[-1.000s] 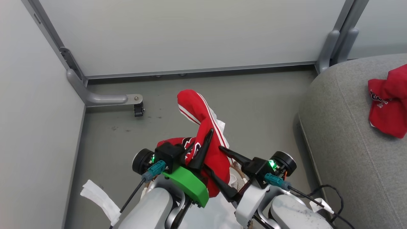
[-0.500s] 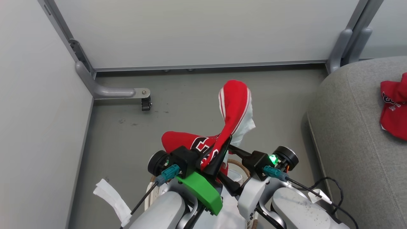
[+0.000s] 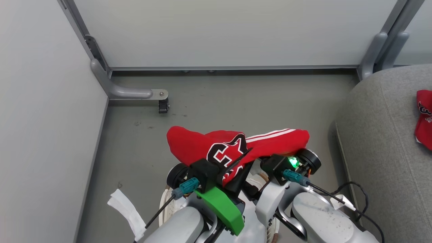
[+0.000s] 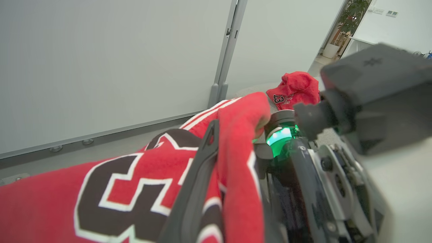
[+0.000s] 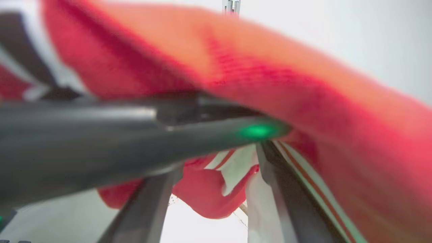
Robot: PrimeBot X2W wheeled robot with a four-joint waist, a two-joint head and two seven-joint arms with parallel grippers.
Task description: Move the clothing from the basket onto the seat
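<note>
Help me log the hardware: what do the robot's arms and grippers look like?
Pale grey forearm shells. The left gripper and right gripper are black with long tapered dark fingers; each has a teal connector with a black cable. The left wrist carries a bright green plastic cover; the right shows a green light.

L hand (image 3: 241,162) clamped on clothing (image 3: 195,145), R hand (image 5: 216,168) fingers apart, wrists close together.

A dull grey floor (image 3: 216,101) fills the middle of the frame. At the right edge a large grey fabric sofa (image 3: 378,145) stands on it, with a crumpled red jersey garment (image 3: 424,118) on top. A small black caster (image 3: 163,107) rests at upper left.
</note>
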